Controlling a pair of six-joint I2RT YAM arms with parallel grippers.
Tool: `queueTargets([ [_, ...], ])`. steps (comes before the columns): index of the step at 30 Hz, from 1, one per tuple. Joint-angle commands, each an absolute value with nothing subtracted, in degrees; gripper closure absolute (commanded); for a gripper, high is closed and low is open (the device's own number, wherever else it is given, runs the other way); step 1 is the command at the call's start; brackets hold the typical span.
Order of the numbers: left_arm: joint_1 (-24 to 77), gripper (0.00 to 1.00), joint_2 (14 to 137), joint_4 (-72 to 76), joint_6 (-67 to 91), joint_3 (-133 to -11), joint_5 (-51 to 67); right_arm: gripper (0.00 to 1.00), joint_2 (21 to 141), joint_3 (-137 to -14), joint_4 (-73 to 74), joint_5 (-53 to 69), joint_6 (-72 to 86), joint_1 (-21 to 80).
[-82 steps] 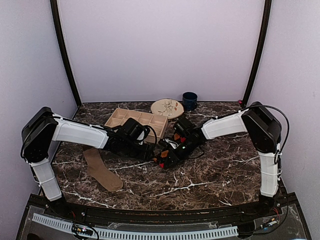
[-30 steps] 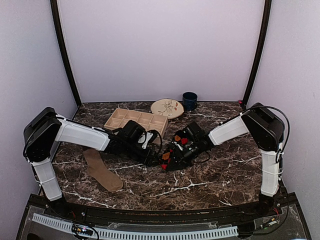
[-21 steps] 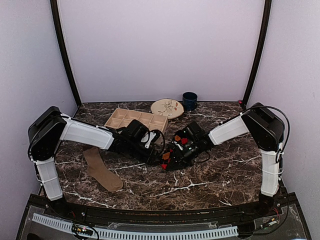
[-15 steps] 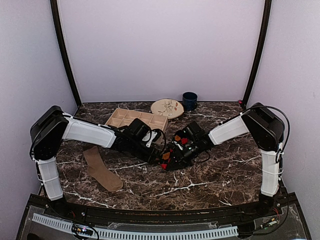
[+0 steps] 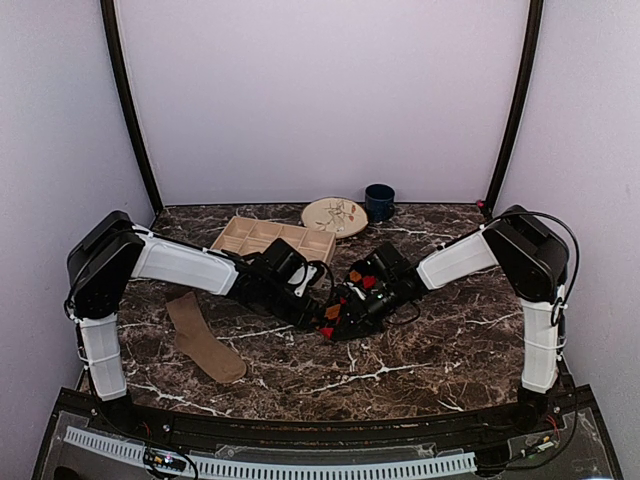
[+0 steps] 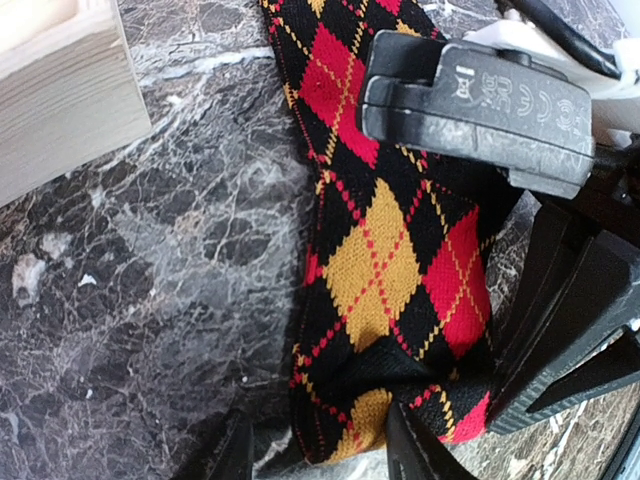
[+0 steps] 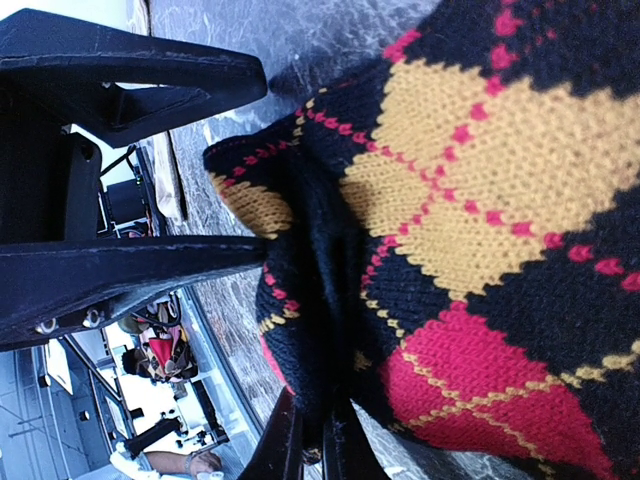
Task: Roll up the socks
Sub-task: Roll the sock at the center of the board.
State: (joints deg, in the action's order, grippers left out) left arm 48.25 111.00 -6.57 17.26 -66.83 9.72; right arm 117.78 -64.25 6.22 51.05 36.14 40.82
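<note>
argyle sock (image 6: 400,270): black with red and orange diamonds, bunched on the bench (image 5: 450,340) at mid-scene, between the two arms' ends.
right gripper (image 7: 312,440): reaches in from the right, fingers pinched together on a black fold at the sock's end.
left gripper (image 6: 322,447): reaches in from the left, fingers apart and straddling that same end; bare bench shows between one finger and the fabric.
tan sock (image 5: 205,340): flat on the bench, near left, well apart from both grippers.
wooden tray (image 5: 262,237): divided into compartments, far left of centre, beside the left arm.
plate (image 5: 335,216): patterned, at the far edge.
mug (image 5: 379,201): dark blue, just right of the plate.
</note>
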Motion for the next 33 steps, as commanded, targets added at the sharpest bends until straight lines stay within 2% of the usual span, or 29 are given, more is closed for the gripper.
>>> queueTargets([
  [1,48.86,0.52,111.17,-8.29,16.72,-68.27,8.78,0.95,118.65,-64.98,5.98,51.86,36.56,40.43],
  [18,49.75,0.52,113.94,-8.48,17.03,-70.35,8.41,0.92,118.11,-63.98,5.41,51.56,37.36,40.26],
  [23,49.83,0.52,115.37,-9.38,17.43,-71.48,7.83,0.88,118.08,-64.37,6.56,50.88,36.87,40.25],
  [33,50.41,0.55,118.13,-11.51,19.17,-72.42,7.08,0.73,116.71,-64.69,9.58,47.80,35.09,40.08],
])
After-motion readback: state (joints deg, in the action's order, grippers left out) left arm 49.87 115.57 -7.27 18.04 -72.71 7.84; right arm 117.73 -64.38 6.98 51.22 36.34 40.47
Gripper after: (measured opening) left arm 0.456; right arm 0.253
